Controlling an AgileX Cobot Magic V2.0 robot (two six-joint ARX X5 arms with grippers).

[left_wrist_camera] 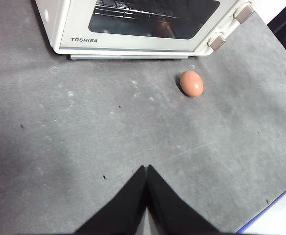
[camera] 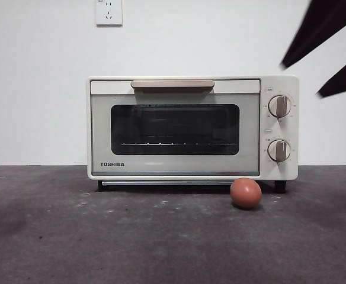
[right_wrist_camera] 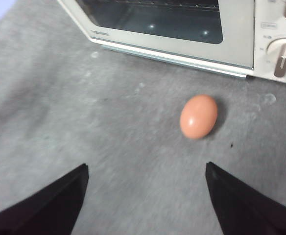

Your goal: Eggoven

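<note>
While the oven (camera: 192,127) sits door-shut, the egg (camera: 246,193) lies on the table (camera: 102,236) just off its front, at 5 o'clock. Right gripper (right_wrist_camera: 145,196), jaws spread wide w/ nothing between, hangs up to the right of the egg, prob lining up a grab. Left gripper (left_wrist_camera: 146,196) waits, jaws pinched together, empty.

A smooth reddish-brown egg (camera: 246,193) lies on a mottled dark grey tabletop (camera: 102,242) before a cream boxy TOSHIBA toaster oven (camera: 192,127) with dark glass door and tan handle (camera: 172,84).
</note>
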